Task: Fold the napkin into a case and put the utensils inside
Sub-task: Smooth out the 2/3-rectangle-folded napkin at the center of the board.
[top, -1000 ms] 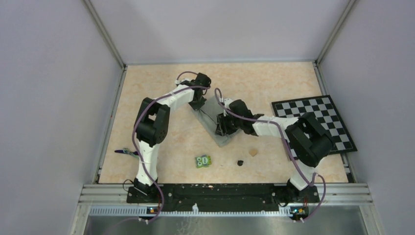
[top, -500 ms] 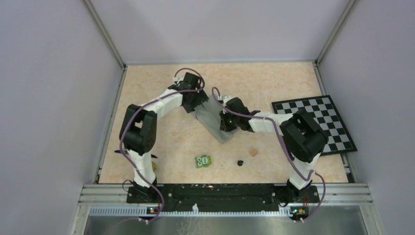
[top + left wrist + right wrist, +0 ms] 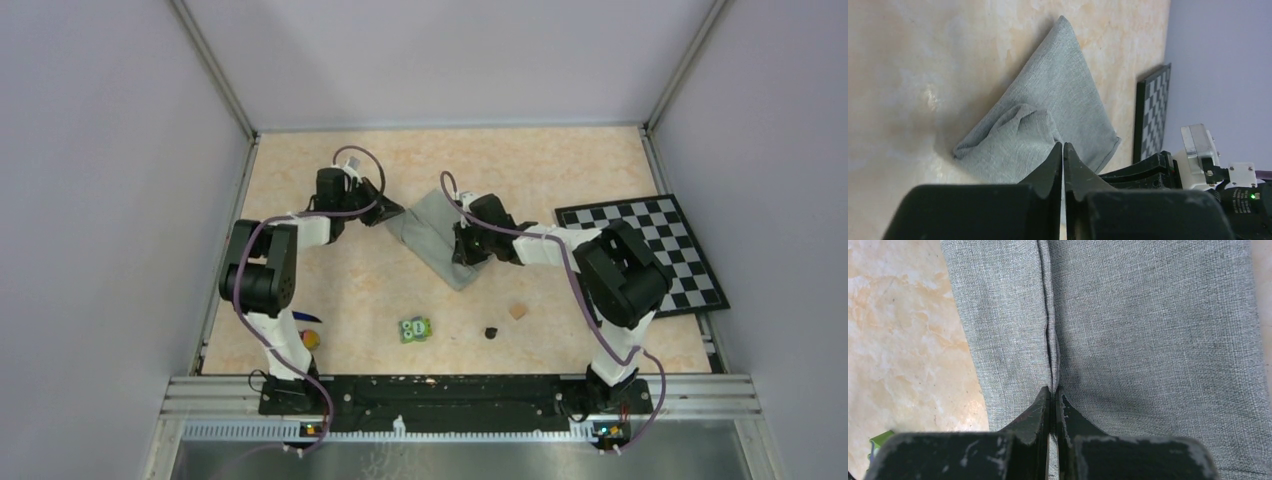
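The grey napkin [image 3: 432,228] lies partly folded in the middle of the table, wider at its far end; it also shows in the left wrist view [image 3: 1058,100] and fills the right wrist view [image 3: 1148,315]. My left gripper [image 3: 392,213] is shut and empty at the cloth's left corner [image 3: 1063,146]. My right gripper [image 3: 463,255] rests on the napkin's near part, shut on a raised crease of the cloth [image 3: 1053,390]. The yellow-orange-headed utensil [image 3: 311,340] and the slim dark blue utensil [image 3: 306,317] lie near the left arm's base.
A green owl-faced block [image 3: 415,329], a small black piece [image 3: 491,332] and a tan cube [image 3: 517,311] lie in front of the napkin. The checkerboard mat [image 3: 650,250] is at the right. Frame posts and walls bound the table.
My left gripper has risen and turned at the napkin's left corner. The napkin now lies wider at the far end. The right gripper stayed on the cloth.
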Available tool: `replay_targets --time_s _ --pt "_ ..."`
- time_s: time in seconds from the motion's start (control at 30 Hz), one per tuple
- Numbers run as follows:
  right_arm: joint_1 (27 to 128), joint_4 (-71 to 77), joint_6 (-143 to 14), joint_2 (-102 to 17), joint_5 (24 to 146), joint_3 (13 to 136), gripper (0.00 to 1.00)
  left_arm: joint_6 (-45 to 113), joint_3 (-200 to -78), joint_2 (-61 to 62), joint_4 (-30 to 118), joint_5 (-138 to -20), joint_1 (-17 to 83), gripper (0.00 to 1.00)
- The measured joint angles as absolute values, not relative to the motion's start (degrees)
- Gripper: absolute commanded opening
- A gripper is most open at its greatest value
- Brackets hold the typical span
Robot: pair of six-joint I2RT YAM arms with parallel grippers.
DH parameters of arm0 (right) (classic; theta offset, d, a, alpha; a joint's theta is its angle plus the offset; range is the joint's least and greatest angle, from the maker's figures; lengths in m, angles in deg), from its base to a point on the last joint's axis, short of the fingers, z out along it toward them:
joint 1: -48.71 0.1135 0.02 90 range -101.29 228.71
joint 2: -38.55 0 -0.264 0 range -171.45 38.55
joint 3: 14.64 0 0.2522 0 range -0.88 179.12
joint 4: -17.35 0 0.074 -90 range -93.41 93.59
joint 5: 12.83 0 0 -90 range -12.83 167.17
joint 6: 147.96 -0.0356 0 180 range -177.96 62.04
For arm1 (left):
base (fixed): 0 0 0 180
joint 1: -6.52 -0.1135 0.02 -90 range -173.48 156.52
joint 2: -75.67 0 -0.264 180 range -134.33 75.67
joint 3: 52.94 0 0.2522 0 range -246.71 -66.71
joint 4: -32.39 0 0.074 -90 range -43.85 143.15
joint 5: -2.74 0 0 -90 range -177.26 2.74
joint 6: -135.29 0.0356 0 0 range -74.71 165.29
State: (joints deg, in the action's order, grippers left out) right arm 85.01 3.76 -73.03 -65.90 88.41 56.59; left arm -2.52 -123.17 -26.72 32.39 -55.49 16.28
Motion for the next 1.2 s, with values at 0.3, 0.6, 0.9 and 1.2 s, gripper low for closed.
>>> replay_targets --time_s 0.3,0.6,0.9,1.2 --pt "84.8 3.5 -73.1 -66.9 89.5 57.8 0.00 -6.5 -123.2 -39.5 16.3 -46.0 15.2 0.00" --pt "85.4 -2.0 -71.0 -67.1 85.2 61.9 0.50 -7.9 -126.1 -46.1 15.6 -45.5 14.2 0.00" --pt "84.9 7.6 -78.3 -77.7 108.5 78.1 0.57 -9.1 -128.0 -47.7 15.7 -44.2 13.6 0.00" --pt "84.4 14.9 -86.8 -94.1 126.2 86.2 0.55 -7.5 -130.1 -47.7 20.1 -43.9 13.5 0.00"
